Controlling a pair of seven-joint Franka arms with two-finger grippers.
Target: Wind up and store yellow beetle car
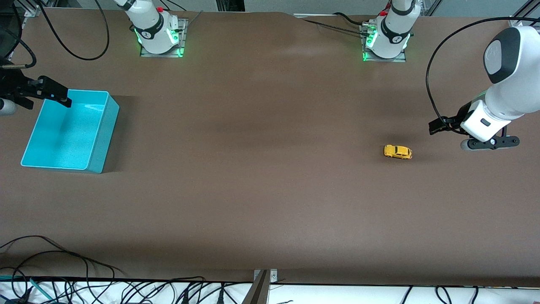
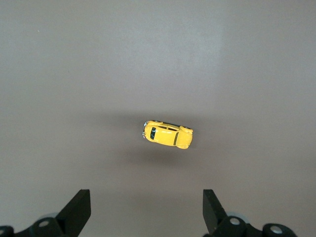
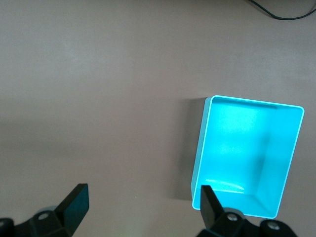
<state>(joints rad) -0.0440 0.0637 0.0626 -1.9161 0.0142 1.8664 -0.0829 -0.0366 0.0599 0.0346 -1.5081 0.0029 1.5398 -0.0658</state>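
Note:
The yellow beetle car [image 1: 398,152] stands on its wheels on the brown table, toward the left arm's end. In the left wrist view the yellow beetle car [image 2: 167,134] lies ahead of the fingertips, apart from them. My left gripper [image 1: 439,125] [image 2: 146,195] hangs open over bare table beside the car, with nothing between its fingers. A turquoise bin [image 1: 106,131] [image 3: 201,143] sits empty at the right arm's end. My right gripper [image 1: 54,93] [image 3: 142,190] is open and empty over the bin's rim, at the corner farthest from the front camera.
Both arm bases [image 1: 159,36] [image 1: 386,40] stand along the table's edge farthest from the front camera. Black cables [image 1: 76,270] trail along the edge nearest that camera. A wide stretch of brown table [image 1: 253,147] separates the car and the bin.

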